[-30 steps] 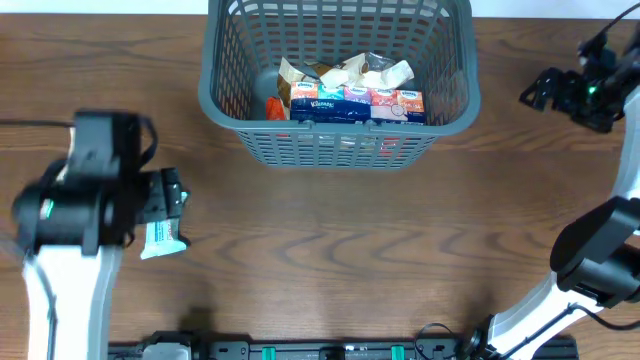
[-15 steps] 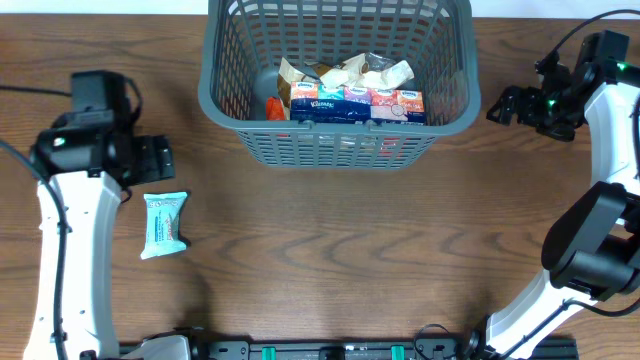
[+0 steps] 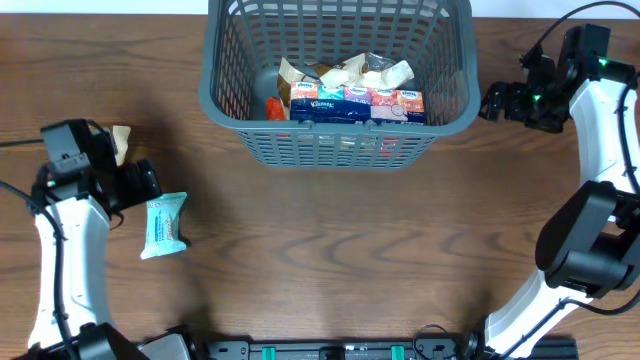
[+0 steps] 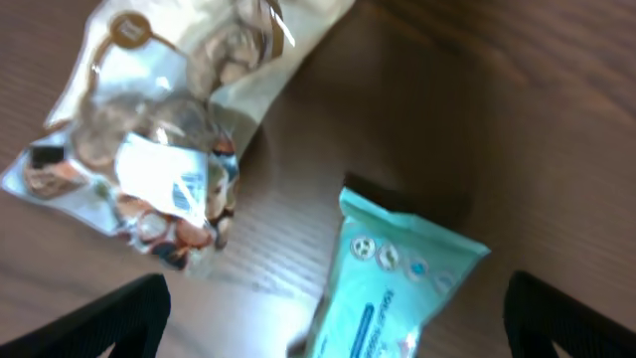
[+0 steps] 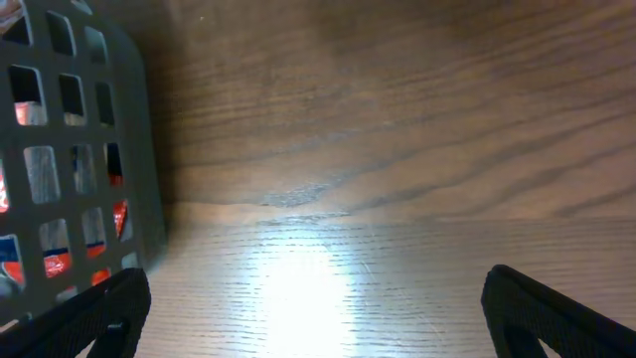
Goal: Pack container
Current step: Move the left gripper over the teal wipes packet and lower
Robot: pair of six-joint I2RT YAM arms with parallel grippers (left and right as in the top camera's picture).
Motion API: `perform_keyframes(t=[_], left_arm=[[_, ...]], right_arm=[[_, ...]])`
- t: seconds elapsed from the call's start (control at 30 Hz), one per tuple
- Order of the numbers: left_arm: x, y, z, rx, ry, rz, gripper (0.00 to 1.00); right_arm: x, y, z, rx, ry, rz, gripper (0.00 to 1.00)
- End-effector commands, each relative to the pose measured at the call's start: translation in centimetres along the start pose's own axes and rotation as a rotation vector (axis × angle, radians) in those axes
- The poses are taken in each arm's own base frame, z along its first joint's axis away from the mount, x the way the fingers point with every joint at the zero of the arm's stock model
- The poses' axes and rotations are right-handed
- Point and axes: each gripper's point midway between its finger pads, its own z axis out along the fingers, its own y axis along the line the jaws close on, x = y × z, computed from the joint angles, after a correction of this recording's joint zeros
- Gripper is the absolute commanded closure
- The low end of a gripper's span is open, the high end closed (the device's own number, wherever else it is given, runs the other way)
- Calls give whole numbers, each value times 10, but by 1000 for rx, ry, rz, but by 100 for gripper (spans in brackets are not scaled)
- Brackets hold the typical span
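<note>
The dark grey slotted container (image 3: pixel 455 112) stands at the back centre of the table and holds several packets, among them a Kleenex pack (image 3: pixel 355 104). A teal packet (image 3: pixel 163 226) lies flat on the table at the left; it also shows in the left wrist view (image 4: pixel 393 288). A clear snack bag (image 3: pixel 121 143) lies behind it, seen in the left wrist view (image 4: pixel 159 149). My left gripper (image 3: pixel 145 182) is open and empty, above the table by the teal packet's far end. My right gripper (image 3: pixel 495 101) is open and empty beside the container's right wall (image 5: pixel 70 169).
Brown wood table (image 3: pixel 330 250). A black rail (image 3: pixel 340 350) runs along the front edge. My right arm (image 3: pixel 600 200) rises along the right side.
My left arm has come down toward the table. My right gripper has moved left toward the container's right wall. The teal packet has stayed put.
</note>
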Motion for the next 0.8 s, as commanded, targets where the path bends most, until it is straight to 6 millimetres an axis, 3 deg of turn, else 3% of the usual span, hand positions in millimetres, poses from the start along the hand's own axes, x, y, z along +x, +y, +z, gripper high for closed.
perform_keyframes(t=[0.0,0.4,0.77], left_arm=[[14,0,20,12,30,6,1],[37,-13,65,36,148,158,1],[43,-45,64,77,161,275,1]], right_arm=[[0,4,2,0,4,-25,1],[-5,4,2,2,-17,-38,1],[-6,1,2,21,-20,-40,1]])
